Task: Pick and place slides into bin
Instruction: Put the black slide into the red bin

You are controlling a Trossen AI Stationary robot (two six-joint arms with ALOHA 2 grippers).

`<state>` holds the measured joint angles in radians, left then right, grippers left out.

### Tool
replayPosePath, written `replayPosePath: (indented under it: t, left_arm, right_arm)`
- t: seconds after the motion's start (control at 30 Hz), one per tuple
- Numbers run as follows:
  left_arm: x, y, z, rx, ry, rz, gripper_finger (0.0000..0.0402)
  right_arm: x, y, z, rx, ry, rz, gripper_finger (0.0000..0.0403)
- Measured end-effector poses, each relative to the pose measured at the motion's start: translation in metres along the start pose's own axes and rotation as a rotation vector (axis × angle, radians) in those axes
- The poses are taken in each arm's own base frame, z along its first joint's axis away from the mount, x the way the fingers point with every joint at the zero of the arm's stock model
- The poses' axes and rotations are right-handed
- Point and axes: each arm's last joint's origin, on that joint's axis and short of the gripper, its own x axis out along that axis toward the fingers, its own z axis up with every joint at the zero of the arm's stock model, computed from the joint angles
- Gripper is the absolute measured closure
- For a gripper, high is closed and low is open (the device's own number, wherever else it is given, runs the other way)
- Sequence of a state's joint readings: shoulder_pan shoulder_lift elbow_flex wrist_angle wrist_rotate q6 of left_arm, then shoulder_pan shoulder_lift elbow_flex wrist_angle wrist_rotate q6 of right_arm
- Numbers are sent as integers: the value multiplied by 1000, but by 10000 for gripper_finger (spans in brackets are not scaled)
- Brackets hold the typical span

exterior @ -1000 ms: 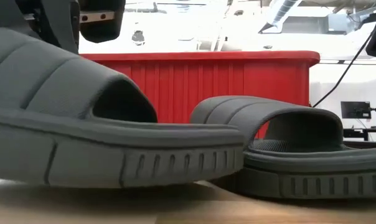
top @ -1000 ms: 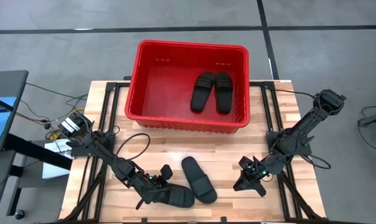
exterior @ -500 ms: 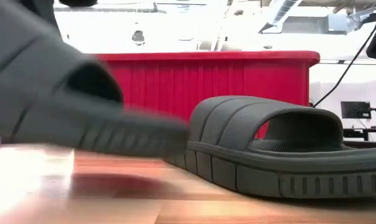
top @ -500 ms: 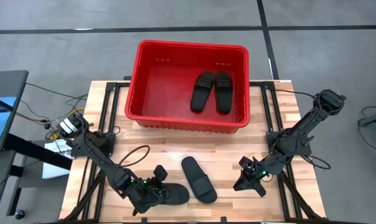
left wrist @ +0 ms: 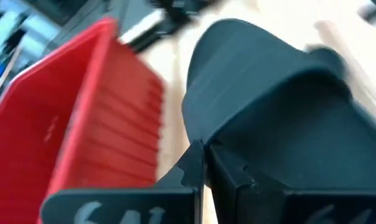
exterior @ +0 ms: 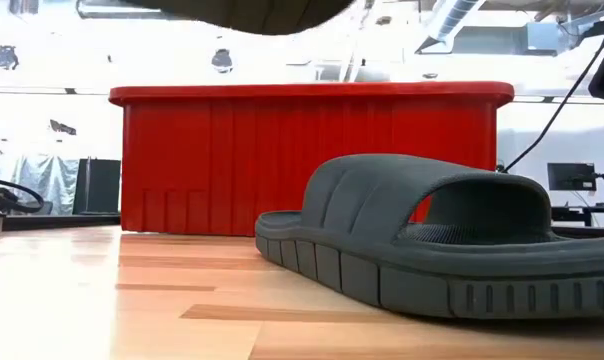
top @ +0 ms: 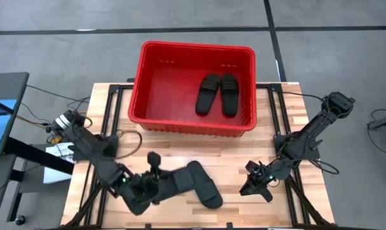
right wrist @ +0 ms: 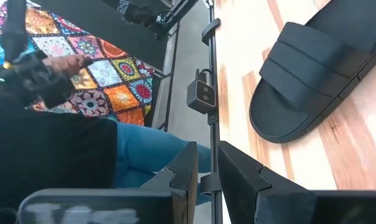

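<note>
Left gripper point(top: 156, 186) clamped on slide point(top: 175, 182), lifted off table near front edge. Second slide point(top: 204, 184) just beside; two in bin point(top: 140, 76). Right gripper point(top: 254, 182) idle, nearly closed, empty. Risk: off-centre grip, slide slipping mid-carry.

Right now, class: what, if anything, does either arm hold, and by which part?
The left gripper holds one black slide, lifted off the table; the exact grip spot is hidden. The right gripper holds nothing.

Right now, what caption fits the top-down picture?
Left gripper lifts one slide; another lies on the table, two rest inside the bin.
</note>
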<state>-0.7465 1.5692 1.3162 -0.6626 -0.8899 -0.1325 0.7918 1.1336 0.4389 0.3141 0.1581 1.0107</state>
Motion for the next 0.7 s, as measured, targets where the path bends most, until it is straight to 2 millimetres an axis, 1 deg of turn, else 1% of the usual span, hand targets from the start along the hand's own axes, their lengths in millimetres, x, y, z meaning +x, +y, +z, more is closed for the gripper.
replayPosePath:
  t: [0.13,0.27,0.43,0.57,0.7]
  left_arm:
    - [-5,34,16,-123,1,90,401]
    - [-7,68,31,-151,17,193,401]
    - [-6,118,48,-157,53,289,401]
    - [-4,159,52,-129,116,379,401]
    - [3,199,45,-129,210,438,401]
  right_arm:
    - [0,0,0,-17,0,0,347]
    - [0,0,0,-24,0,0,347]
    - [0,-1,0,-25,3,-5,347]
    - [0,-3,-1,-29,11,-31,347]
    - [0,-5,-2,-21,-3,-67,347]
